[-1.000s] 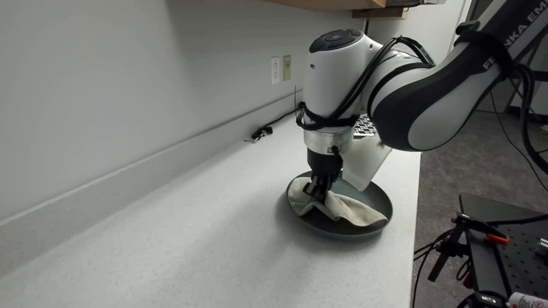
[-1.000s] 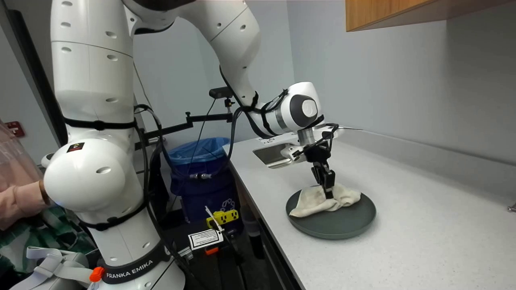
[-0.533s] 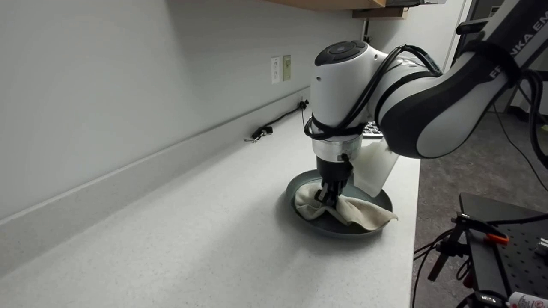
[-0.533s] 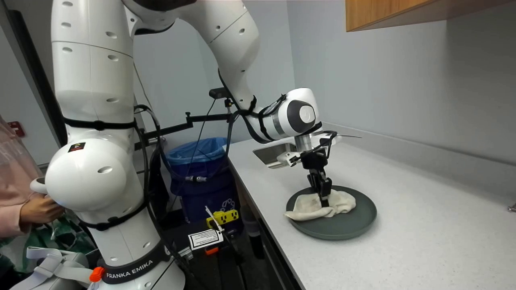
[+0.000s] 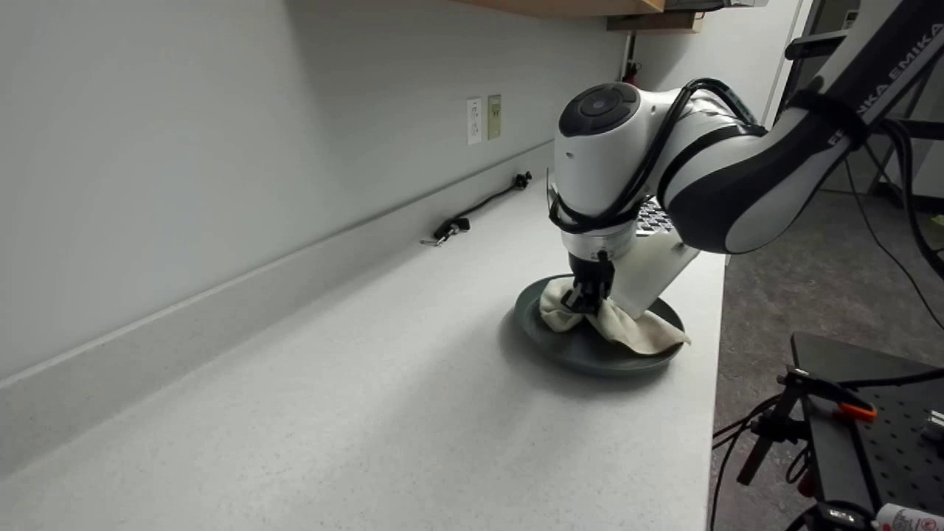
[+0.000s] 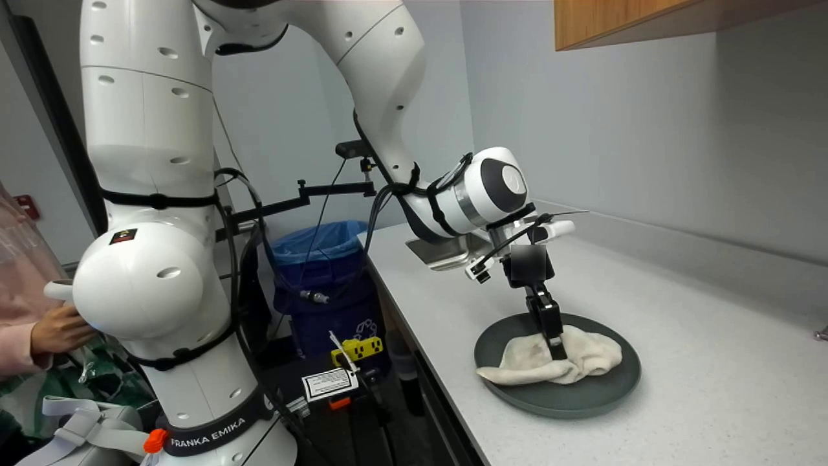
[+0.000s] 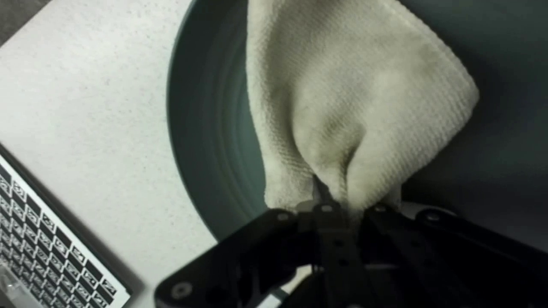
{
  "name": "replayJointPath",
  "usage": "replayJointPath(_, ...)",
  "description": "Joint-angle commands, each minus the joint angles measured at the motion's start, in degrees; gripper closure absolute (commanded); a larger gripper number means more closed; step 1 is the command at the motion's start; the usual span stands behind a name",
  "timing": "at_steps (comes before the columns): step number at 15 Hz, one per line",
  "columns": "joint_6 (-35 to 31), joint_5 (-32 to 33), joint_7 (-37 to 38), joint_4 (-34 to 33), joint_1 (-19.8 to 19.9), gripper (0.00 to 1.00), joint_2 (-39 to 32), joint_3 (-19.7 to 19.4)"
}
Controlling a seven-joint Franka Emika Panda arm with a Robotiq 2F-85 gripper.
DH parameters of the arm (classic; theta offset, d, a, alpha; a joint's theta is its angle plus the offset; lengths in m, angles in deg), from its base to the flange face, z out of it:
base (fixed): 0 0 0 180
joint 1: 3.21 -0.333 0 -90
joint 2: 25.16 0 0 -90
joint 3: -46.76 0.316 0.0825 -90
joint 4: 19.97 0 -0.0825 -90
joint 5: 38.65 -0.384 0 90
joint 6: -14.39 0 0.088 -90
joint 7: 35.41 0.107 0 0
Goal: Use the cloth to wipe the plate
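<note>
Plainly, the gripper (image 6: 556,349) pinches a fold of the cloth (image 7: 368,90) — the rest lies rumpled on the plate (image 6: 582,400). In an exterior view, one corner (image 6: 497,375) reaches the rim at nine o'clock, with a sink (image 6: 443,255) apart, towards eleven.

Cropped, covered, unreadable
In the wrist view, the top edge crops cloth (image 7: 364,81) and plate (image 7: 209,107); folds partly hide the pincer (image 7: 353,209); a patterned board (image 7: 51,248) is cut at lower left. In an exterior view, a person (image 6: 16,259) at far left is cropped and the white label (image 6: 330,384) is too small to read.
</note>
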Motion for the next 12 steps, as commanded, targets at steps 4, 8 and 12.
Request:
replayJointPath(4,8.7,6.9,11.9,-0.7,1.1,0.97,0.3,2.2)
replayJointPath(8,5.5,3.2,8.4,-1.5,2.1,0.97,-1.4,6.0)
replayJointPath(12,-1.8,-0.8,3.3,-2.6,2.2,0.97,-2.1,9.7)
